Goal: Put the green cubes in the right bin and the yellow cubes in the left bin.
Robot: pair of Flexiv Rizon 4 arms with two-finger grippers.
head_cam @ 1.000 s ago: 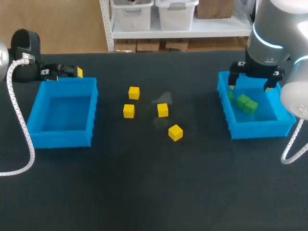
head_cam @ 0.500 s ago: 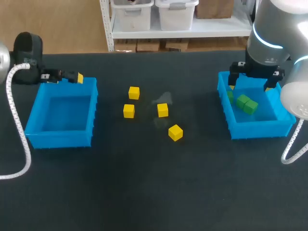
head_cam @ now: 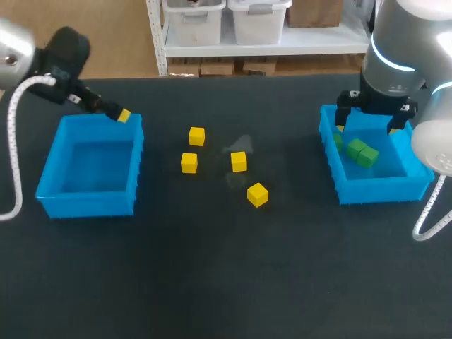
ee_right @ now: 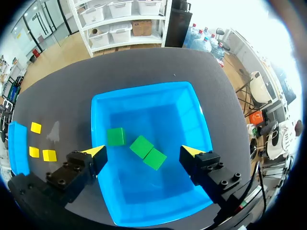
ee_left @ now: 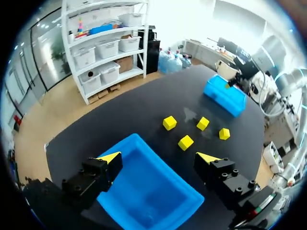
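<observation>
Several yellow cubes (head_cam: 196, 135) (head_cam: 188, 162) (head_cam: 239, 161) (head_cam: 258, 194) lie loose on the black table between the two blue bins. My left gripper (head_cam: 119, 113) hangs open over the back right corner of the left bin (head_cam: 49, 166). In the left wrist view this gripper (ee_left: 159, 157) holds nothing, the left bin (ee_left: 165, 179) lies under it, and the yellow cubes (ee_left: 185, 142) lie ahead. My right gripper (ee_right: 144, 152) stands open above the right bin (ee_right: 144, 91), where three green cubes (ee_right: 115, 136) (ee_right: 141, 145) (ee_right: 155, 158) rest. The head view shows this gripper (head_cam: 372, 121) over that bin (head_cam: 332, 166).
The left bin's inside shows only bare blue floor. A white cable (head_cam: 13, 152) trails from my left arm past the left bin's outer side. Dark open tabletop (head_cam: 226, 275) stretches in front of both bins.
My left arm has shifted slightly to the right, carrying its open gripper from behind the left bin to its back right corner. The right arm and all cubes stayed put.
</observation>
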